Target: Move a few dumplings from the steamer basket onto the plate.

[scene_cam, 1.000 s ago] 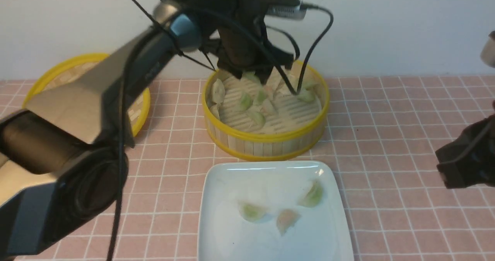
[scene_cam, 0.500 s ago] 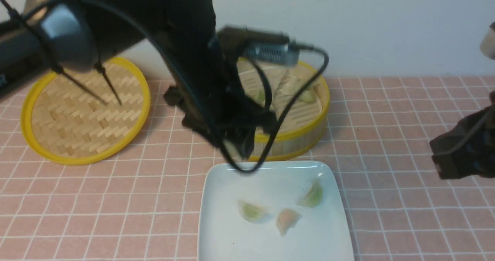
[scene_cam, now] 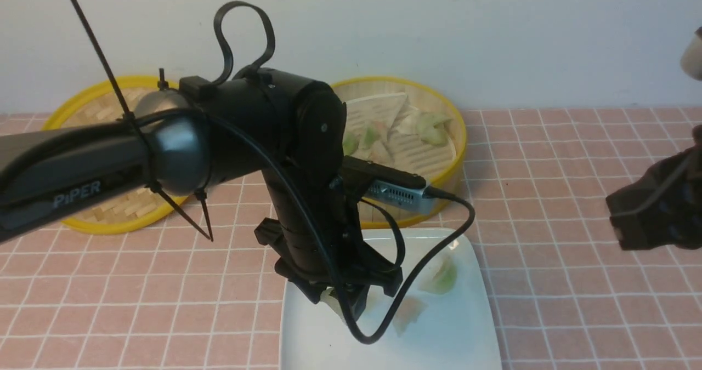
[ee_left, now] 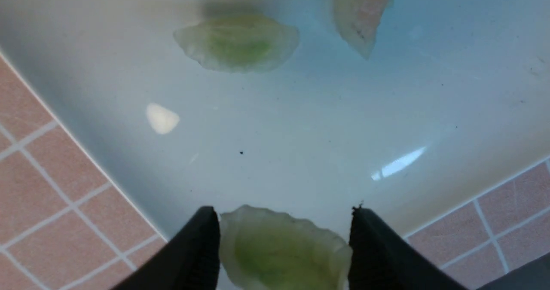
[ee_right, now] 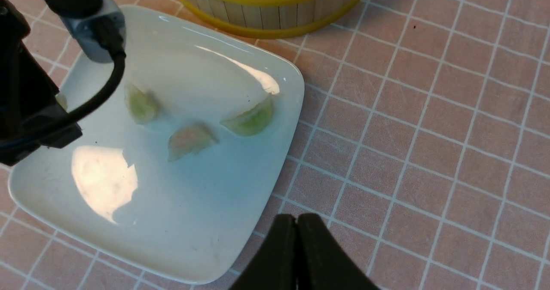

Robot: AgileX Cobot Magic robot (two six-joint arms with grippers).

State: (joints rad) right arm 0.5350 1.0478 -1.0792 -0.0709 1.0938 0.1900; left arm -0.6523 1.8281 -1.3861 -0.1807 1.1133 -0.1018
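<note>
Placement step is in hand: a pale green dumpling is pinched between the fingers of the left gripper, with the jaws set wide across its length. It is held low over the plate, at roughly 9 o'clock of the plate's centre in the front view and just inside the rim. Contact with the glaze cannot be told; a small gap is suggested by the left wrist view. Three dumplings are already laid on the plate. One green one lies just beside the gripper toward the centre. A pink one lies near the centre. A second green one lies toward 2 o'clock, near the rim. The next move is judged to be a short descent if any gap is left, then a release onto bare glaze. The drop point should be kept apart from the neighbouring green one, and a straight lift is called for so the soft skin is not dragged. Sticking to a finger pad is the likely snag. The steamer basket is seen at 12 o'clock of the plate, close behind it, with more dumplings inside. A woven lid lies at 9 o'clock of the basket. The right gripper is fully closed on nothing, over the surface at 3 o'clock of the plate, well apart.
</note>
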